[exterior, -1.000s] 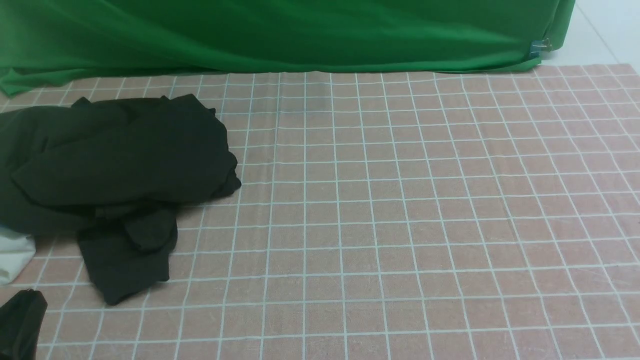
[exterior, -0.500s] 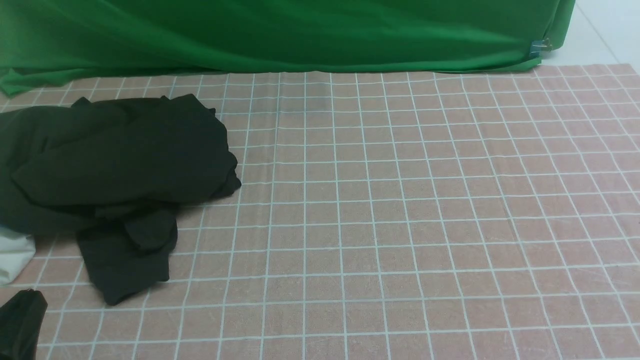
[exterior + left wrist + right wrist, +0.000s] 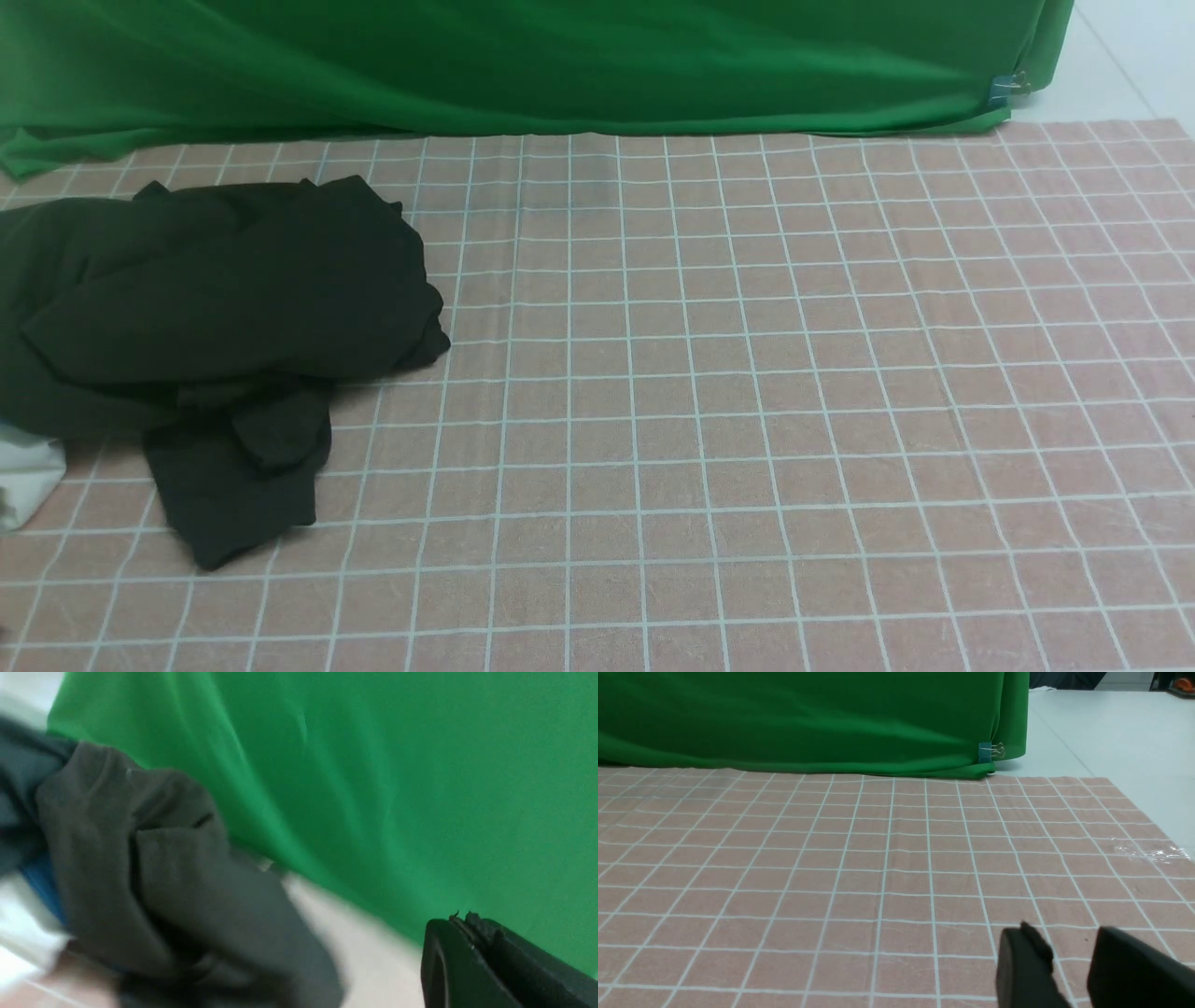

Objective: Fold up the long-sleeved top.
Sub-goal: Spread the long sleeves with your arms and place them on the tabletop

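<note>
Pink checked cloth (image 3: 747, 420): top (image 3: 224, 308) lies bunched at its left edge, unmoved. Since a second ago, the dark shape at the near-left corner is gone. Of the two, left gripper (image 3: 462, 924) clenched, right gripper (image 3: 1064, 932) parted with nothing between.

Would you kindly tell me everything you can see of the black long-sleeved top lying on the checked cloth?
The long-sleeved top is plain black, soft-looking fabric, unfolded and crumpled into a loose heap with overlapping layers. It lies on the left part of the pink checked cloth, its left side running out of the front view. One flat flap, perhaps a sleeve, trails toward the near edge. A white item touches its near-left edge.
</note>
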Robot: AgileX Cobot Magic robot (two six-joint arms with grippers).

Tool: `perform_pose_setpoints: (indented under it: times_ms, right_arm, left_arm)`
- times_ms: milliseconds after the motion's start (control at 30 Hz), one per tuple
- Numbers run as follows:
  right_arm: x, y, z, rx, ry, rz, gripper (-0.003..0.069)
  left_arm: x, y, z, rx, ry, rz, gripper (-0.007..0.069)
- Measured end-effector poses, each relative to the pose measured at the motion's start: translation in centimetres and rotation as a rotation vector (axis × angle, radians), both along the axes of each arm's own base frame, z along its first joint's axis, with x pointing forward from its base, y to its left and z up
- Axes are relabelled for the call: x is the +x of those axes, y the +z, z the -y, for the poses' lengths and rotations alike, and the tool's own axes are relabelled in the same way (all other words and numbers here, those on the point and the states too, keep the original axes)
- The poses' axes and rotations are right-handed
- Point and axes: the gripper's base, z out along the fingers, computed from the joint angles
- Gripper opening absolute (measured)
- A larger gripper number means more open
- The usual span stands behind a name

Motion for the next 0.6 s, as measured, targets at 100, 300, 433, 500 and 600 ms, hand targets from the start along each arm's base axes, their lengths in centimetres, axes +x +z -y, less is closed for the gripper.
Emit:
perform_pose_setpoints:
  times_ms: [100,300,433,500,600]
  right_arm:
    - [0.0,0.0,0.0,0.000,0.000,0.000,0.0242]
    - [0.0,0.0,0.0,0.000,0.000,0.000,0.0242]
    - [0.0,0.0,0.0,0.000,0.000,0.000,0.0242]
    - [0.0,0.0,0.0,0.000,0.000,0.000,0.0242]
    - [0.0,0.0,0.0,0.000,0.000,0.000,0.0242]
  left_arm:
    - [-0.1,0.4,-0.4,-0.040,0.042,0.047,0.0018]
    - [-0.3,1.5,0.3,0.058,-0.028,0.015,0.0018]
    - [-0.9,4.0,1.0,0.212,-0.080,0.014,0.0018]
    - [-1.1,6.3,1.6,0.327,-0.130,-0.021,0.0018]
    - [0.2,7.7,2.3,0.420,-0.236,-0.166,0.0018]
